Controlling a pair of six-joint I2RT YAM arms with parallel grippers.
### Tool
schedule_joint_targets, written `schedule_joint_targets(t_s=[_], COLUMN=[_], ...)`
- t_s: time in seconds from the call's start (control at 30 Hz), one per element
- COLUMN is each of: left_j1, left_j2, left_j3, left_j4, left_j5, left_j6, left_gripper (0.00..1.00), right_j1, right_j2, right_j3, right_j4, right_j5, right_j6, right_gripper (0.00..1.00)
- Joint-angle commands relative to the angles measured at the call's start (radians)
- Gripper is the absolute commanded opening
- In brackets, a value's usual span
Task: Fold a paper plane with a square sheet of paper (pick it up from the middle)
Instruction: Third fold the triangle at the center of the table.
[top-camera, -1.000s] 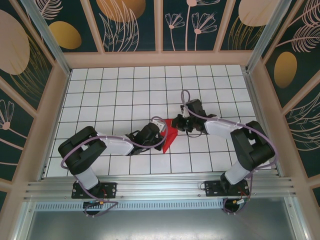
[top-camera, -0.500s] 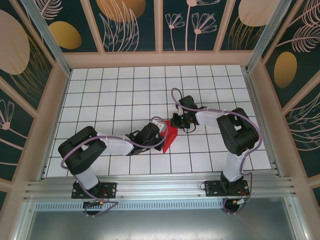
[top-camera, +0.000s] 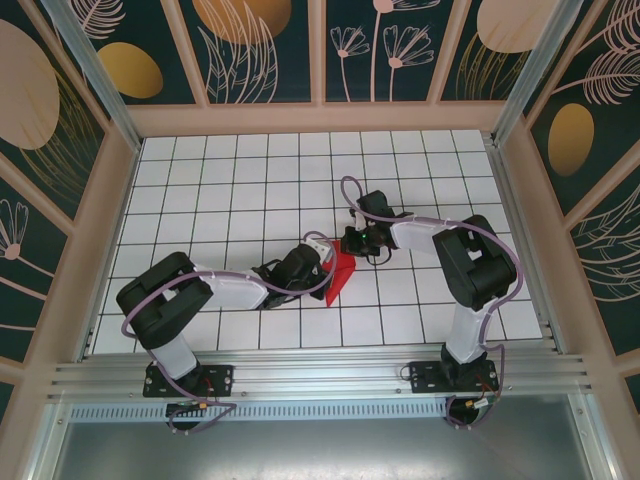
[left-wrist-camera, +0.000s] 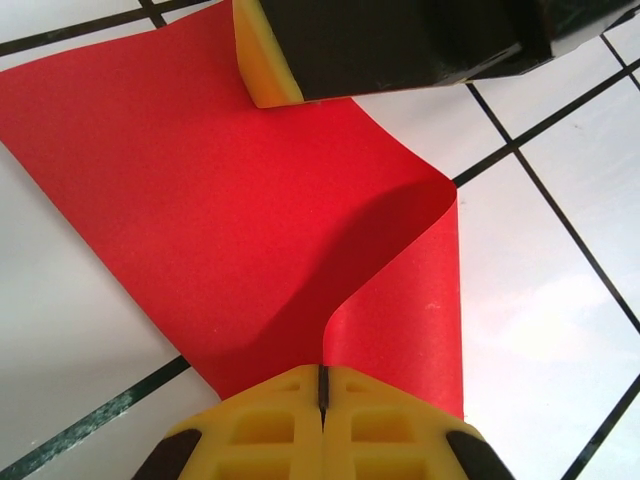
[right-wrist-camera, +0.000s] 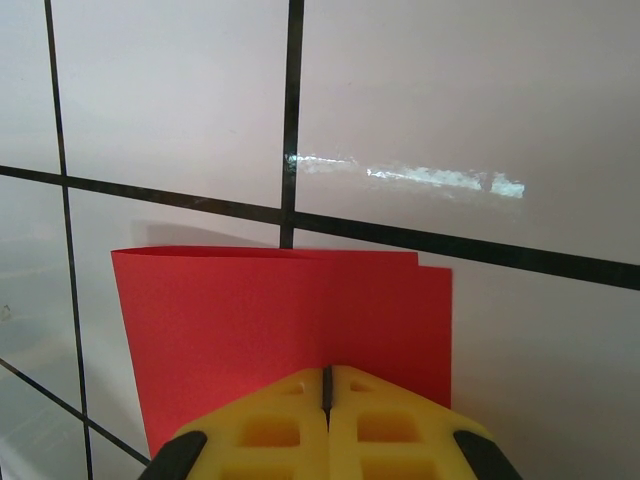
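Observation:
The square sheet of paper (top-camera: 341, 270) is bright red and lies partly folded on the white grid table (top-camera: 230, 190) between both arms. My left gripper (top-camera: 320, 262) is shut on its near edge. In the left wrist view the paper (left-wrist-camera: 230, 230) curls up from the table into the closed yellow jaws of that left gripper (left-wrist-camera: 322, 388). My right gripper (top-camera: 353, 243) is shut at the sheet's far end. Its tips (right-wrist-camera: 326, 385) sit over a flat doubled layer of the paper (right-wrist-camera: 270, 310), and its yellow finger (left-wrist-camera: 262, 62) rests on the sheet's edge.
Black grid lines cross the table. Wooden walls (top-camera: 320, 118) with dark floral panels close it in at the back and both sides. An aluminium rail (top-camera: 320, 375) runs along the near edge by the arm bases.
The right arm swung its elbow in and its gripper shifted slightly left along the paper's far end, then held still. The left gripper and the paper have stayed put.

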Motion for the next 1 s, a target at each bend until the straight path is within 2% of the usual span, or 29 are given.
schedule_joint_targets(t_s=[0.0,0.27,0.97], left_j1=[0.006,0.006,0.007], left_j2=[0.034,0.022,0.028], left_j3=[0.015,-0.026,0.006], left_j4=[-0.009,0.014,0.006], left_j5=[0.003,0.001,0.014], left_j6=[0.020,-0.005,0.019], left_gripper=[0.00,0.00,0.00], right_j1=[0.004,0.003,0.004], right_j2=[0.043,0.042,0.039], right_j3=[0.005,0.014,0.021], right_j4=[-0.062,-0.068,-0.063], right_j5=[0.018,0.022,0.001], right_j6=[-0.019,-0.020,-0.017], right_gripper=[0.07,0.07,0.07])
